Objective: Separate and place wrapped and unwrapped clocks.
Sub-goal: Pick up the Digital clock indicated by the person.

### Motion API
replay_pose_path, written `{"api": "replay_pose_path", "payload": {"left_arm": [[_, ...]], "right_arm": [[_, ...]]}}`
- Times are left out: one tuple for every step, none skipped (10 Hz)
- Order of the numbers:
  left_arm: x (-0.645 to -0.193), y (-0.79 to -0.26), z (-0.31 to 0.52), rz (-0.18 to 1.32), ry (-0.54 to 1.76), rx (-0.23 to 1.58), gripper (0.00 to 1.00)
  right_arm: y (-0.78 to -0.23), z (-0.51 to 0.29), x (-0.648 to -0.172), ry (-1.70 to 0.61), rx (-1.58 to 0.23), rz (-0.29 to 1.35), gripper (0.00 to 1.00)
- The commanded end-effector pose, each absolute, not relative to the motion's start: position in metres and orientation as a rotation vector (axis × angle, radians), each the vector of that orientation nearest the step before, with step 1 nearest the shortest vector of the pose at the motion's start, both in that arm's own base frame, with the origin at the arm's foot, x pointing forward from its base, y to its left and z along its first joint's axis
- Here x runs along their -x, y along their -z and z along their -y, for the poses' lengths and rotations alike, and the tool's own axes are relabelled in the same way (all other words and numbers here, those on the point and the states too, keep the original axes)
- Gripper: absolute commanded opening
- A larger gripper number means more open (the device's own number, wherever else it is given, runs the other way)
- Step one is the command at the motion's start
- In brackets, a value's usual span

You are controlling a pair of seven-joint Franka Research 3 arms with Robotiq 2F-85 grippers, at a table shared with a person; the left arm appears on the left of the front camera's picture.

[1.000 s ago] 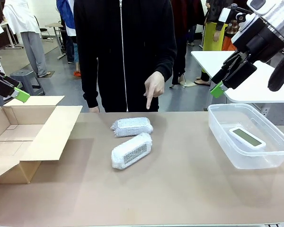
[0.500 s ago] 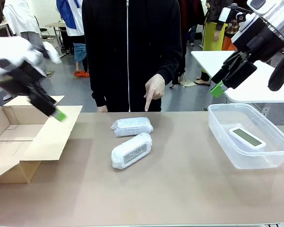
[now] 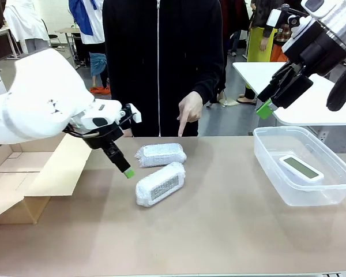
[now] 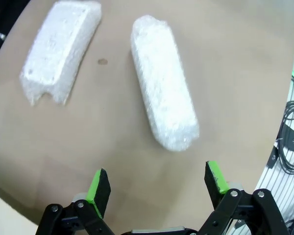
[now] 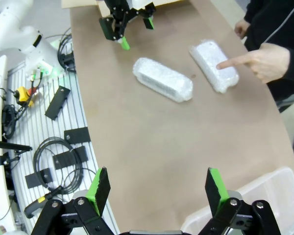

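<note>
Left gripper (image 4: 157,182), jaws spread and empty, hangs just left of near wrapped clock (image 3: 160,184). Far wrapped clock (image 3: 161,154) sits close behind, under person's pointing hand (image 3: 188,108). Risk: fingers clip the neighbour, or bubble wrap slips. Right gripper (image 5: 158,188), also spread and empty, raised near tub (image 3: 264,156) with bare clock (image 3: 300,168).

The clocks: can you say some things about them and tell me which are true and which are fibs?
1. The bare clock lies in the clear tub. True.
2. The person's hand points down at the far wrapped bundle. True.
3. The left gripper is squeezing the near wrapped bundle. False: it is open and empty, just beside that bundle.
4. The right gripper is shut inside the tub. False: it is open, up in the air outside the tub.
</note>
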State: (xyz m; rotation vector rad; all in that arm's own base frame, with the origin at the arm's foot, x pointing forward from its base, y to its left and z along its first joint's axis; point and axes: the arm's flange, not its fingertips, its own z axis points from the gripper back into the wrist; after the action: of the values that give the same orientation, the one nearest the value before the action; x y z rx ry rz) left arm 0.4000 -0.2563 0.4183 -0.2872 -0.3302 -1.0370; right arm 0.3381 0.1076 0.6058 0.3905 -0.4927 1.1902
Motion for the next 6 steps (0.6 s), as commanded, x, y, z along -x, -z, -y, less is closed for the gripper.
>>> {"api": "replay_pose_path", "payload": {"left_arm": [[-0.3954,-0.4182,0.2455,0.323,1.015,0.274,1.0],[-0.3954,-0.4182,0.2455,0.323,1.015,0.274,1.0],[-0.3954,-0.4182,0.2455,0.323,1.015,0.274,1.0],[-0.3954,-0.4182,0.2455,0.323,1.015,0.274,1.0],[-0.3954,-0.4182,0.2455,0.323,1.015,0.274,1.0],[-0.3954,-0.4182,0.2455,0.323,1.015,0.274,1.0]], "right_arm": [[-0.6053,-0.1073,-0.3392,-1.2,-0.414,0.501,1.0],[-0.6053,-0.1073,-0.3392,-1.2,-0.414,0.501,1.0],[-0.6053,-0.1073,-0.3392,-1.2,-0.414,0.501,1.0],[-0.6053,-0.1073,-0.3392,-1.2,-0.414,0.501,1.0],[-0.6053,-0.1073,-0.3392,-1.2,-0.414,0.501,1.0],[-0.6053,-0.1073,-0.3392,-1.2,-0.414,0.501,1.0]]}}
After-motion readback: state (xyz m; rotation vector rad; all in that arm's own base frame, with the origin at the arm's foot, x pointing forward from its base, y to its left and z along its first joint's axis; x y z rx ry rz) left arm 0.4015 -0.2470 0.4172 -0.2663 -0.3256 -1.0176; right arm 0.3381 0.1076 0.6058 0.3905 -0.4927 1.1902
